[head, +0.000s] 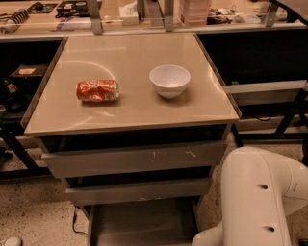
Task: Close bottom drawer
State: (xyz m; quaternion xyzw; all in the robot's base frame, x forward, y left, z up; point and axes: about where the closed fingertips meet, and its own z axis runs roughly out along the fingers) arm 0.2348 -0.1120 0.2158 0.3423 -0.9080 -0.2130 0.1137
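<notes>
The bottom drawer (142, 222) is the lowest of three grey drawers under the tan table top. It stands pulled out toward me, and its shallow tray floor shows. Its flat front is cut off by the lower edge of the camera view. The middle drawer front (139, 190) and the top drawer front (132, 159) above it are pulled out only slightly. My white arm (262, 197) fills the lower right, beside the drawer's right side. My gripper is out of view, below the frame or behind the arm.
A crushed red can (97, 91) lies on the table top (130, 113), with a white bowl (169, 80) to its right. A cluttered bench (144, 14) runs along the back. Dark shelf frames (269, 91) flank the table. A cable (73, 223) lies on the speckled floor at left.
</notes>
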